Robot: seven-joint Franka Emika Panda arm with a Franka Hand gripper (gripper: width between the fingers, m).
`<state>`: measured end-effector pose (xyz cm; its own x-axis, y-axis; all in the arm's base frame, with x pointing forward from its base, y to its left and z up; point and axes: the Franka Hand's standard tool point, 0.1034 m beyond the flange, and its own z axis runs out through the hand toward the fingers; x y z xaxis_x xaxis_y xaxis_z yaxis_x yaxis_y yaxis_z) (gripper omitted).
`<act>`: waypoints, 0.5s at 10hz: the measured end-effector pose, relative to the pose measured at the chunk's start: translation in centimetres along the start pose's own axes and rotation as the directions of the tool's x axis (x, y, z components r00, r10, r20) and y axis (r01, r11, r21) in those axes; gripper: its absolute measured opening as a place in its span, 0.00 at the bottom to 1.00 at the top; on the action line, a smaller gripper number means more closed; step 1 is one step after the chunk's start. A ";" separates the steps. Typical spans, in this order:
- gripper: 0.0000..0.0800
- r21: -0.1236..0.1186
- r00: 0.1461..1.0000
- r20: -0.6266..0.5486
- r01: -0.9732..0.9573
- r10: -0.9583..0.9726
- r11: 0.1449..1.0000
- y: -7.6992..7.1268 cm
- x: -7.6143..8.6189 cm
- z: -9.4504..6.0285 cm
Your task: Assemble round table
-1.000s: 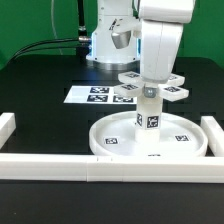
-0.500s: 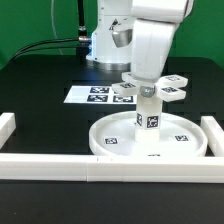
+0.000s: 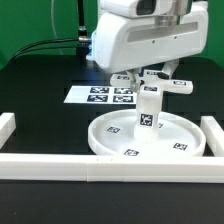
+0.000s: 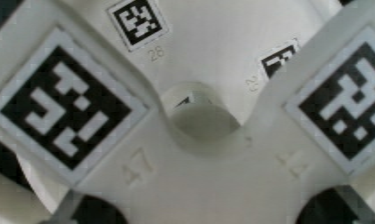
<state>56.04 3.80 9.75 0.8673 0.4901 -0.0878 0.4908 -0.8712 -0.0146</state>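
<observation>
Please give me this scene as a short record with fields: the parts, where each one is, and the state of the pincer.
disc: large rimmed round white plastic disc, flat on the black table
leg: short white square-sided leg, upright at the disc's centre
foot: small white cross-shaped foot piece, on top of the leg
pincer: closed on the foot piece; fingers visible
board: marker board, behind the disc

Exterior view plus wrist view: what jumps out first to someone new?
The bulky white arm fills the top of the exterior view, its gripper down over the cross-shaped foot piece; its jaws are closed on it. That foot piece sits atop the short leg, upright in the middle of the round disc. In the wrist view, the foot piece's large square markers fill the picture.
</observation>
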 end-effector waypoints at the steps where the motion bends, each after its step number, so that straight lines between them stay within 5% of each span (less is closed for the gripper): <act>1: 0.56 0.003 0.998 -0.003 -0.060 0.060 0.998 0.0 0.1 0.0; 4: 0.56 0.008 0.972 -0.006 -0.233 0.233 0.972 -0.1 0.2 -0.2; 5: 0.56 0.032 0.924 -0.009 -0.381 0.382 0.924 -0.3 0.3 -0.2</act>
<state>56.15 4.22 9.89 0.9897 0.1205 -0.0775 0.1200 -0.9927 -0.0119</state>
